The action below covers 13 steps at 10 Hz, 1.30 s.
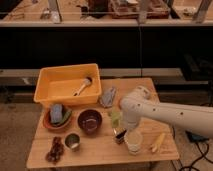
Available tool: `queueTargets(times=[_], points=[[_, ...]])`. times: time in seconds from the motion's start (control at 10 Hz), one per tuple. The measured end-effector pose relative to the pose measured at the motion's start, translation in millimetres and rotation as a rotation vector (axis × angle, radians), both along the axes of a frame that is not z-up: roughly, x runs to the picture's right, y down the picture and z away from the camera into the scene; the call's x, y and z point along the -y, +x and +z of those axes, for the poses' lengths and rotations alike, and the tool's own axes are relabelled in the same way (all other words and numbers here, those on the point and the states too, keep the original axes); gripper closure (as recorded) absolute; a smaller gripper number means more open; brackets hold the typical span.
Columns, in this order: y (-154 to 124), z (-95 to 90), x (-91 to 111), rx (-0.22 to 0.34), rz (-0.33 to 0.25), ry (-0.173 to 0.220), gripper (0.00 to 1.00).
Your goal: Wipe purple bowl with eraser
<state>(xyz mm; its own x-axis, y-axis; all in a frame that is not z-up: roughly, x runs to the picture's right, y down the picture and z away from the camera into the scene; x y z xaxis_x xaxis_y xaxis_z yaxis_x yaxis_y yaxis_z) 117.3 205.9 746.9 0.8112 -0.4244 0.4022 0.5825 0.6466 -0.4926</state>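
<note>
The purple bowl (90,121) stands upright on the wooden table (100,150), left of centre, glossy inside. The eraser (119,136), a small dark block with a paler stripe, lies on the table to the right of the bowl, next to a white cup. My white arm (165,115) reaches in from the right and bends down. My gripper (120,131) hangs at the white cup beside the eraser, a short way to the right of the bowl. The gripper has no grip on the eraser.
An orange bin (55,82) with a wooden-handled brush (82,86) stands at the back left. An orange-brown bowl (50,124) holds a blue sponge (56,112). Also on the table: a metal cup (72,141), a white cup (133,141), a grey cloth (108,96), a yellow item (158,142) and a dark cluster (54,150).
</note>
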Motion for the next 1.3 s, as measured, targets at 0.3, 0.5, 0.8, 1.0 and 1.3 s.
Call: queueTargets(times=[0.3, 0.5, 0.8, 1.0, 1.3], points=[[22.5, -22.0, 15.5, -0.045, 0.027, 0.059, 0.52], [27.3, -33.7, 25.9, -0.059, 0.033, 0.096, 0.52], [12.0, -48.4, 53.2, -0.05, 0.012, 0.17, 0.35], [4.6, -46.7, 67.2, -0.035, 0.007, 0.203, 0.31], [-8.0, -17.4, 84.4, 0.049, -0.037, 0.224, 0.31]])
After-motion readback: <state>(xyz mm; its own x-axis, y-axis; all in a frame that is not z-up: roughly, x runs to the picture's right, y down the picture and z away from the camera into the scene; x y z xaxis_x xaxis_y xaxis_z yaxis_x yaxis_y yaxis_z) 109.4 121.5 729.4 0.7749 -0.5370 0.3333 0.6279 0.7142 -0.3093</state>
